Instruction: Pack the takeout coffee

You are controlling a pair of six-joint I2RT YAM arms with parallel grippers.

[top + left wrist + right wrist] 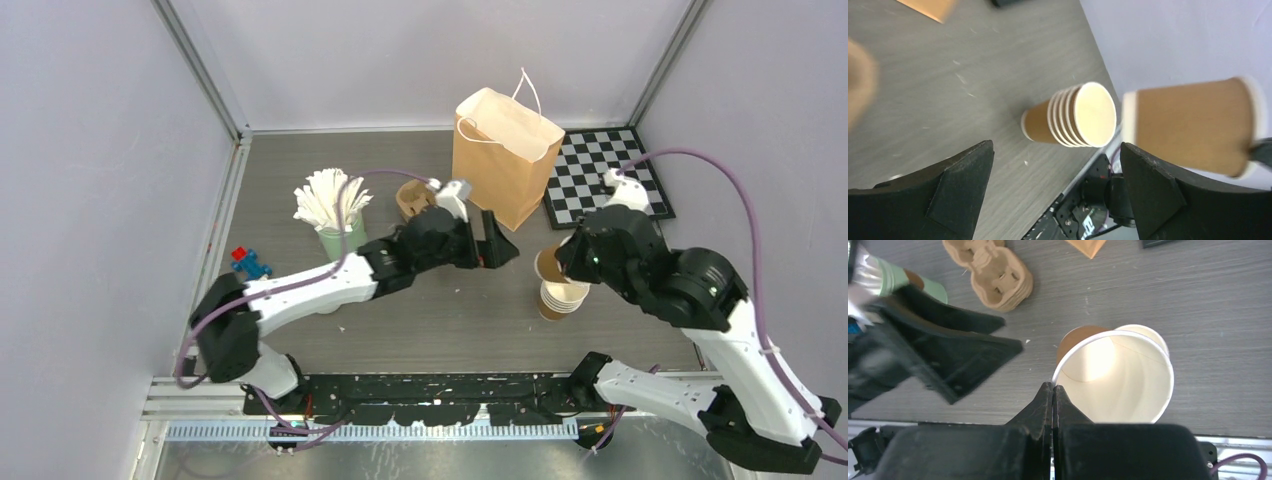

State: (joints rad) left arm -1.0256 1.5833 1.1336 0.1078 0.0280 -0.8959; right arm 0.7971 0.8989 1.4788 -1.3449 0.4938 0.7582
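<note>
The takeout coffee, a single brown paper cup [1120,377], hangs above the stack of lidless cups [562,298], its mouth uncovered and white inside. My right gripper [1053,386] is shut on its rim, one finger inside and one outside. In the left wrist view the same cup [1193,130] floats beside the stack [1073,117]. My left gripper [497,245] stands open just left of the cup, with nothing between its fingers [963,175].
A brown paper bag [505,150] stands upright behind the grippers, beside a checkerboard [605,175]. A pulp cup carrier [415,198] and a green cup of white pieces [330,215] sit at the back left. A small blue and red toy [250,262] lies further left.
</note>
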